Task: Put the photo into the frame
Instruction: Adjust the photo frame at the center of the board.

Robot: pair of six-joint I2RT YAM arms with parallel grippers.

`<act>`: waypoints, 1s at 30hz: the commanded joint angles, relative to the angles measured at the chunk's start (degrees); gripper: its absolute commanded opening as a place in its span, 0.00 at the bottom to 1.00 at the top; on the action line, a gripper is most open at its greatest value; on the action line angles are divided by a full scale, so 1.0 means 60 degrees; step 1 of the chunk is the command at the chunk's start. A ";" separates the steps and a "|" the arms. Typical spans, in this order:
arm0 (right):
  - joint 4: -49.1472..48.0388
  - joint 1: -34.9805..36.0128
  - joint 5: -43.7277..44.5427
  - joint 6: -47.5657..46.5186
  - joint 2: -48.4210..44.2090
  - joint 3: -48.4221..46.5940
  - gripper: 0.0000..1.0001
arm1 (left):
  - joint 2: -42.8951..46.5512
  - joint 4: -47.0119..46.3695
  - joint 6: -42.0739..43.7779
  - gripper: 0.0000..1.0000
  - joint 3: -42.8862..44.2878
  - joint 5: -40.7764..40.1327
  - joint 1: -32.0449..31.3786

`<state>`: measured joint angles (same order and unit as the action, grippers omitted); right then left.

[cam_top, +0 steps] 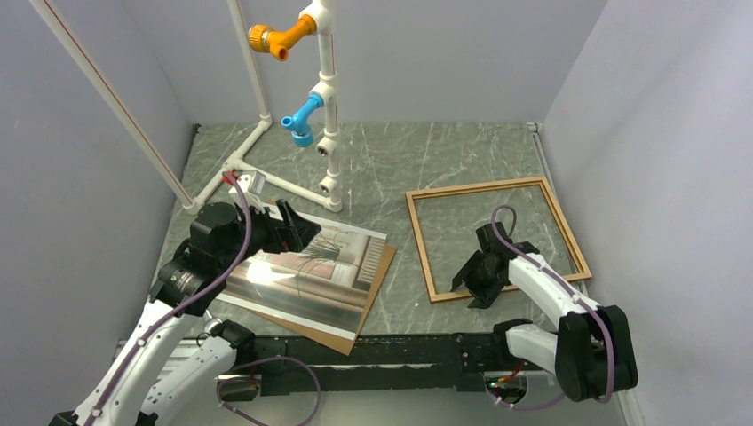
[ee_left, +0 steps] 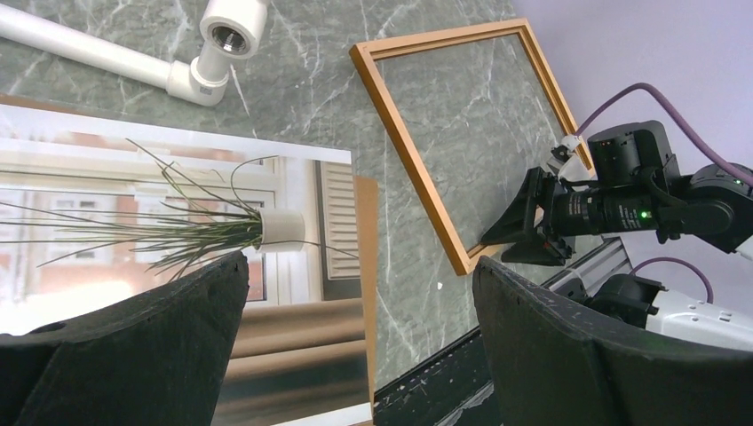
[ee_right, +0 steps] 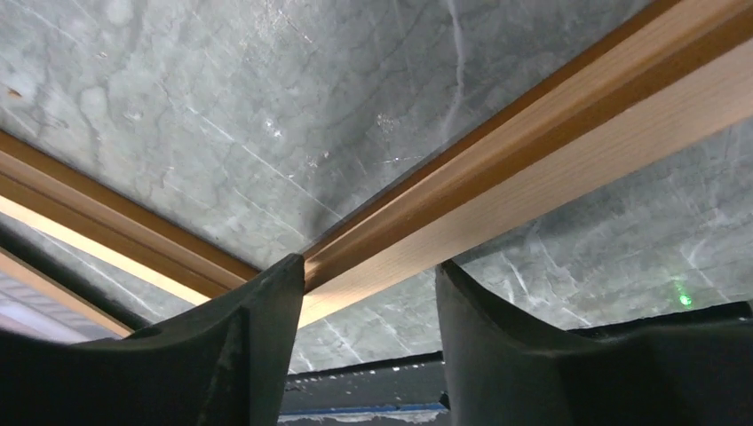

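Observation:
The photo (cam_top: 306,275), a glossy print of a spiky potted plant, lies face up on the left, on a brown backing sheet (cam_top: 377,284). My left gripper (cam_top: 297,232) is open and empty, hovering over the photo's far edge. In the left wrist view the photo (ee_left: 178,222) fills the left, with my left gripper (ee_left: 361,264) open above its right edge. The thin wooden frame (cam_top: 475,188) lies flat on the right. My right gripper (cam_top: 479,282) is open at the frame's near-left corner. In the right wrist view the rail (ee_right: 533,160) runs between the open fingertips of my right gripper (ee_right: 368,271).
A white pipe stand (cam_top: 324,106) with orange and blue fittings rises at the back left; its base pipes (cam_top: 266,182) lie behind the photo. Grey walls close in the left and right sides. A black rail (cam_top: 400,351) runs along the near table edge.

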<state>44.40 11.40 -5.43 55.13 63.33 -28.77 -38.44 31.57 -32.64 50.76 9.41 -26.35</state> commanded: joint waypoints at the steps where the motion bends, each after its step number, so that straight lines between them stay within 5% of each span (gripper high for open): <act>1: -0.0971 -0.0032 0.0544 -0.0503 0.0420 -0.0299 0.48 | -0.0021 -0.0149 -0.0004 0.99 0.0105 0.0038 -0.0032; 11: -0.0836 -0.0024 0.1921 -0.1813 0.1819 -0.1770 0.08 | -0.0165 -0.0198 0.0019 0.99 0.0075 0.0072 -0.0031; 23: -0.0657 -0.1109 0.2565 -0.3059 0.3379 -0.3548 0.00 | -0.0285 0.0048 0.0236 0.99 0.0167 -0.0074 -0.0031; 30: -0.0595 -0.2108 0.3099 -0.4201 0.4228 -0.4106 0.08 | -0.0329 0.0010 0.0251 0.99 0.0156 -0.0082 -0.0025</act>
<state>40.42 1.45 7.53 34.24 86.61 -50.76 -40.25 32.21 -32.14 50.76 9.17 -26.35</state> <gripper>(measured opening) 0.188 0.992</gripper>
